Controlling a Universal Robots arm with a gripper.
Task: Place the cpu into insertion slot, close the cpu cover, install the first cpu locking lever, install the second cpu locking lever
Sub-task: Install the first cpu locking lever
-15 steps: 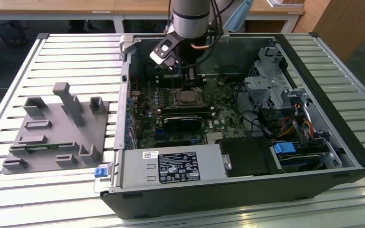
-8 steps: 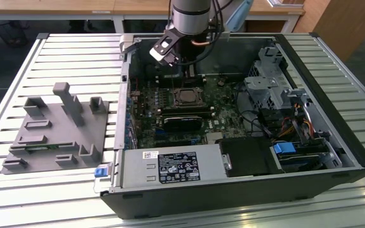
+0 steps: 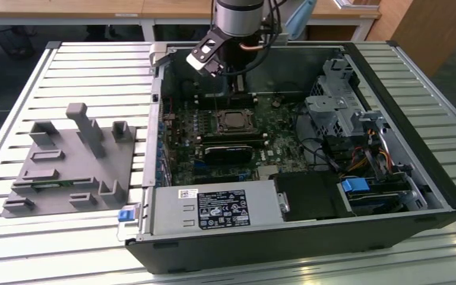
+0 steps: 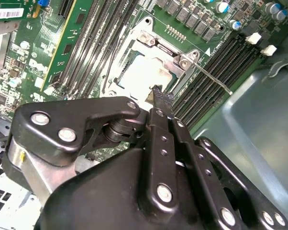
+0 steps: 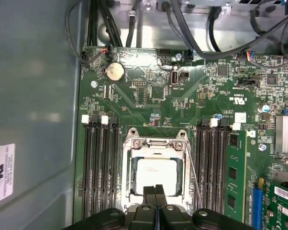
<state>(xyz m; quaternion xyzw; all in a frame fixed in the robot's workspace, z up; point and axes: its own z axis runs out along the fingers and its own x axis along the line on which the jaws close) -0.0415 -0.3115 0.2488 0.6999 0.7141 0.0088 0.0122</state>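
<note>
The chip [image 5: 158, 173] lies flat in its socket [image 5: 131, 179], pale metal top up. It is square, so it has no long side. The metal frame [image 5: 156, 142] looks folded down around it, so I judge the lever step is in hand. A thin lever [image 5: 195, 167] runs along the socket's side, splayed slightly toward the memory slots [image 5: 211, 167]. The gripper [image 5: 156, 190], fingers clenched together on nothing, hovers at the socket's edge. Latching calls for pressing that rod down and inward.

Silver-grey arm tube [image 3: 240, 15]; white wrist mount [image 3: 204, 57] at 7 o'clock, black cables [image 3: 273, 35] at 4 o'clock. Matte black gripper [image 5: 155, 190] links, silver screw heads [image 4: 163, 192].
</note>
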